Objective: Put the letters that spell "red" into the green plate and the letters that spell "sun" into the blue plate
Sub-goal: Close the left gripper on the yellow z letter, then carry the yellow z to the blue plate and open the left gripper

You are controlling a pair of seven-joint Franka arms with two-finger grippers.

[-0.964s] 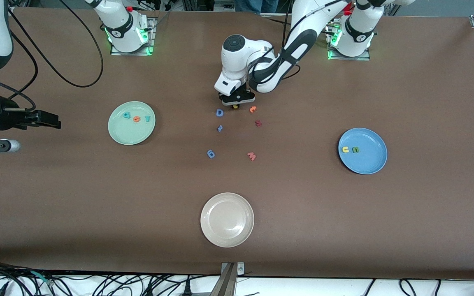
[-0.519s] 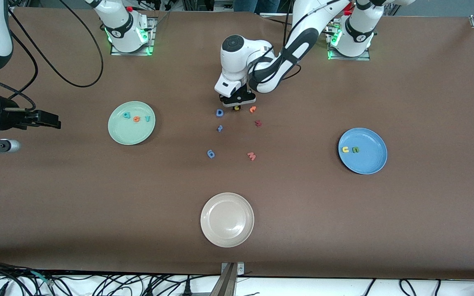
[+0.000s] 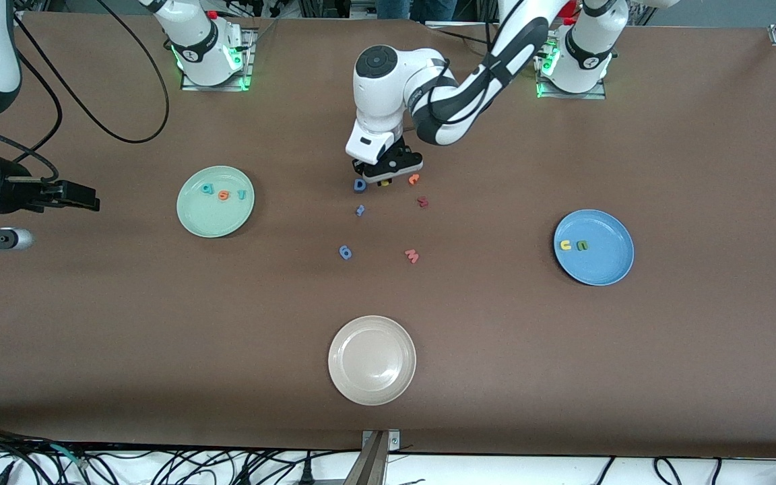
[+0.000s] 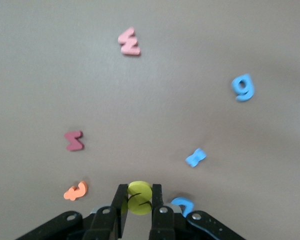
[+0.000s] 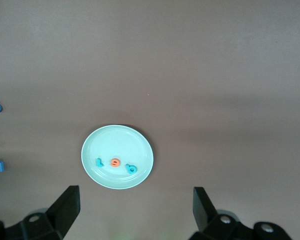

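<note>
A brown table (image 3: 698,377) filled the scene, with the two arm bases along the edge farthest from the front camera. The left gripper (image 4: 139,212) hung just above the middle of the table, its fingers (image 4: 121,205) pinched together on the yellow s (image 4: 139,197); whether the letter was clear of the surface could not be told. Just beside it on the table lay a blue capital D (image 3: 360,184) toward the right arm's end and an orange curved letter (image 3: 413,179) toward the left arm's end. Nearer the front camera were a dark red letter (image 3: 422,201), a small blue letter (image 3: 360,210), a blue g-like letter (image 3: 345,252) and a pink letter (image 3: 412,256).

The blue plate (image 3: 603,269) sat well apart toward the left arm's end and held the yellow u (image 3: 565,245) and the olive-green n (image 3: 583,246) side by side. The green plate (image 3: 199,219) sat toward the right arm's end and held the teal d (image 3: 207,190), the orange e (image 3: 223,195) and the teal r (image 3: 241,195) in a row. A cream-white plate (image 3: 361,391) lay nearest the front camera.

The right gripper (image 5: 135,207) waited above the table near the green plate, its fingers (image 5: 65,205) spread wide with nothing between them.
</note>
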